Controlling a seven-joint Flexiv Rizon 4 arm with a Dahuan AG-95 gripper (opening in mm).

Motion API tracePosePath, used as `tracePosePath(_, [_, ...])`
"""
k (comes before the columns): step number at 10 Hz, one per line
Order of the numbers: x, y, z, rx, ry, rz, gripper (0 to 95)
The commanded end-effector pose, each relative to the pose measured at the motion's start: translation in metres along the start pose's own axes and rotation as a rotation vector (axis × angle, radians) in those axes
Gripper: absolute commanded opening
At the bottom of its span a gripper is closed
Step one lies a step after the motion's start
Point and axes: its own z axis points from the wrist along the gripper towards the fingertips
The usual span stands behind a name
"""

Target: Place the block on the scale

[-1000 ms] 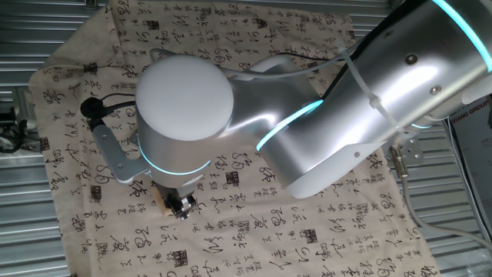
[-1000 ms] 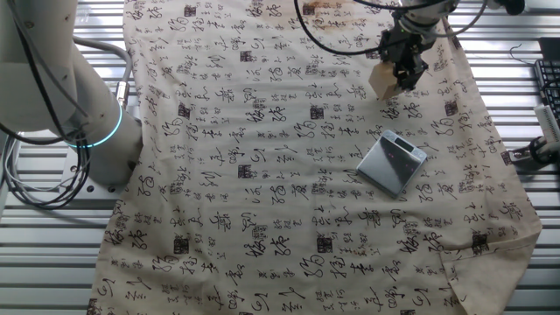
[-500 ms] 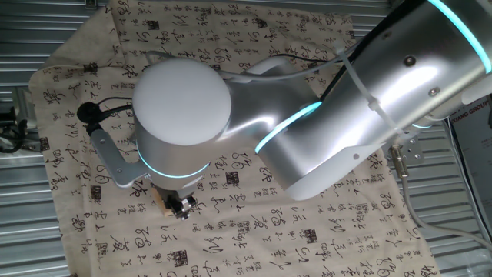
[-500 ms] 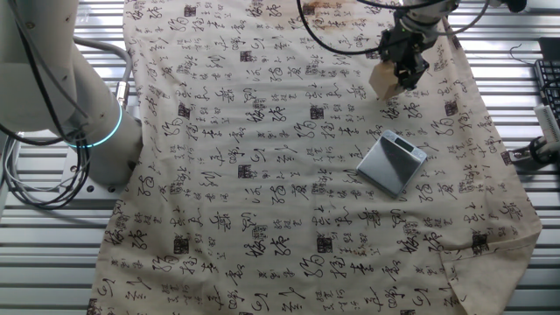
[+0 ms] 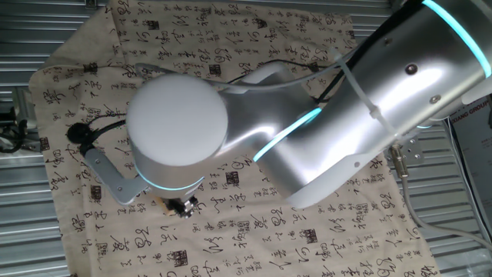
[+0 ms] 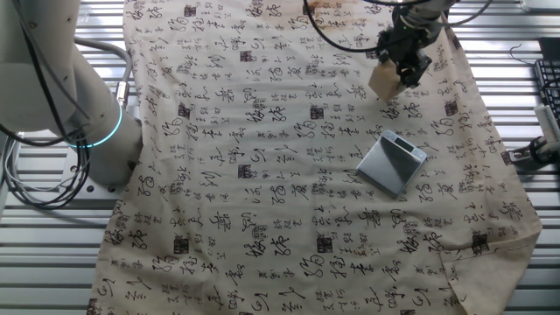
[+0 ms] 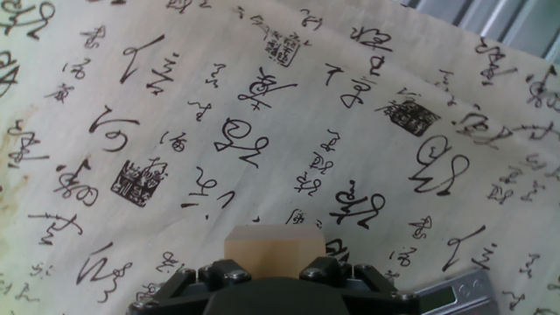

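The block is clamped in the pincer; it should be carried level over the scale, then lowered flat.

**A robot test bench in a lab**

The place looks like a robotics lab. A silver robot arm with glowing cyan rings stands on a ribbed metal table. A beige cloth printed with calligraphy covers the top. Loose cables lie beside the base, and a keyboard sits at the edge.
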Motion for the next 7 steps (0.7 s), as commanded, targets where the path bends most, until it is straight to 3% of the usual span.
tracePosePath(1, [0.0010,0.0004,-0.0003,-0.024,-0.012,0.263,0.0])
tracePosePath(2, [0.0010,0.0004,-0.0003,-0.036,-0.020,0.287,0.0])
tracePosePath(7, [0.0010,0.0004,-0.0003,-0.025,-0.020,0.316,0.0])
